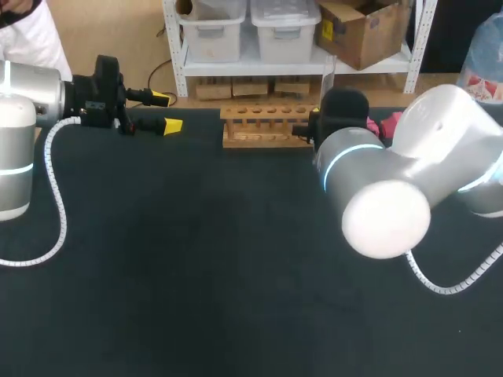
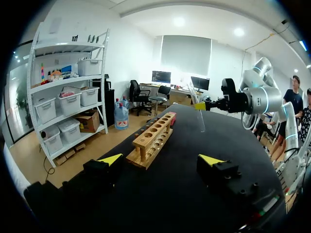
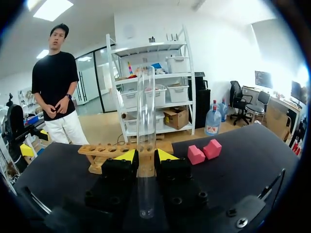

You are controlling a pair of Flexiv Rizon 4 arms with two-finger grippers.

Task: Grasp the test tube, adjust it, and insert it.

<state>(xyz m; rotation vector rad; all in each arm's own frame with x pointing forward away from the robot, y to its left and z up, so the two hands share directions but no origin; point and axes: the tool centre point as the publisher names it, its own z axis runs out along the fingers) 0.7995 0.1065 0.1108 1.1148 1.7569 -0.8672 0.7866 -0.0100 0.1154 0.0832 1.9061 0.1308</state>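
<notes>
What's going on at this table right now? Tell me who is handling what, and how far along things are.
The right gripper is shut on a clear test tube and holds it roughly upright above the table, just short of the wooden rack. The tube is not yet in any hole, and the holes that show look empty. The left gripper is open and holds nothing, near the table's far left edge. Two pink blocks lie beside the rack.

2 pink blocks (image 3: 196,154) side by side, touching, on black table (image 3: 252,160).
</notes>
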